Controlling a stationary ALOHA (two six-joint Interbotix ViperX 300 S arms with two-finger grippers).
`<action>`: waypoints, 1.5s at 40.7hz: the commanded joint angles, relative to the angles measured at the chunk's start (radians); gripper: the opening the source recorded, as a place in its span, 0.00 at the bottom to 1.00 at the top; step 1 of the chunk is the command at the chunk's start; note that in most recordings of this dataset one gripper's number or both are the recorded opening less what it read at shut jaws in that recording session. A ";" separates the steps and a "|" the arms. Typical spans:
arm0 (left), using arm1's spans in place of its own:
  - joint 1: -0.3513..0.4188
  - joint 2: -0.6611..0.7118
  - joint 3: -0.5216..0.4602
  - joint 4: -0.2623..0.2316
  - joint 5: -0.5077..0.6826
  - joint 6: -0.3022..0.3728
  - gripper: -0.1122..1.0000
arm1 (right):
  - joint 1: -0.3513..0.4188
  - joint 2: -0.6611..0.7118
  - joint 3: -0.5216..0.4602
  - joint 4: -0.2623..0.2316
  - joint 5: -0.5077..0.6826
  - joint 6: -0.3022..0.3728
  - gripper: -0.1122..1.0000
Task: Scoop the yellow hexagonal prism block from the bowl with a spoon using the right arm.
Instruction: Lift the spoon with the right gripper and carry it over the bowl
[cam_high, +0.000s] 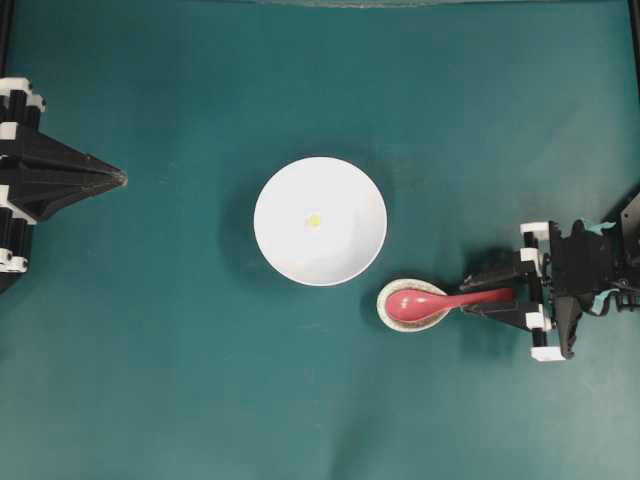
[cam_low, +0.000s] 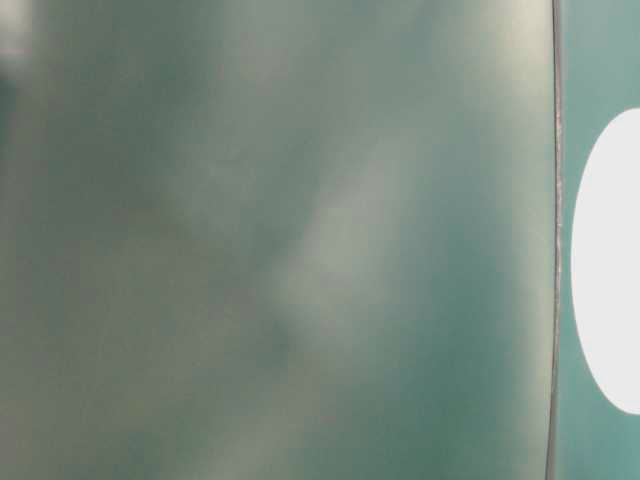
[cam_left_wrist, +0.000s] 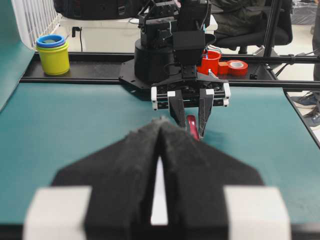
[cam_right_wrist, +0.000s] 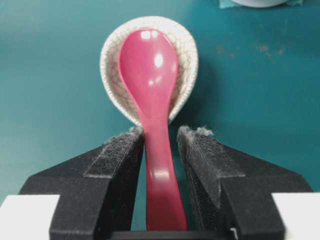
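The yellow hexagonal prism block (cam_high: 314, 221) lies near the middle of the white bowl (cam_high: 290, 250) at the table's centre. Just right of the bowl, the pink-red spoon (cam_high: 420, 303) rests with its scoop in a small speckled dish (cam_high: 385, 300) and its handle pointing right. My right gripper (cam_high: 468, 295) is open and straddles that handle. In the right wrist view the spoon (cam_right_wrist: 150, 75) has a strip of teal showing on each side of its handle, between the fingers (cam_right_wrist: 120, 155). My left gripper (cam_high: 120, 178) is shut and empty at the far left.
The table-level view is a blur, with only the bowl's edge (cam_low: 610, 260) showing at the right. Behind the right arm's base, off the mat, stand stacked yellow and blue cups (cam_left_wrist: 52, 52), a red cup (cam_left_wrist: 212, 60) and a red tape roll (cam_left_wrist: 237, 66).
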 joint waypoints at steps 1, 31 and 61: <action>0.000 0.009 -0.029 0.003 -0.006 -0.002 0.10 | 0.002 -0.021 -0.005 -0.003 -0.009 -0.002 0.48; 0.000 0.008 -0.029 0.003 -0.003 -0.002 0.10 | 0.002 -0.150 -0.009 -0.003 0.014 -0.011 0.30; 0.000 0.000 -0.031 0.002 -0.005 -0.002 0.10 | -0.287 -0.719 -0.308 -0.003 0.992 -0.354 0.30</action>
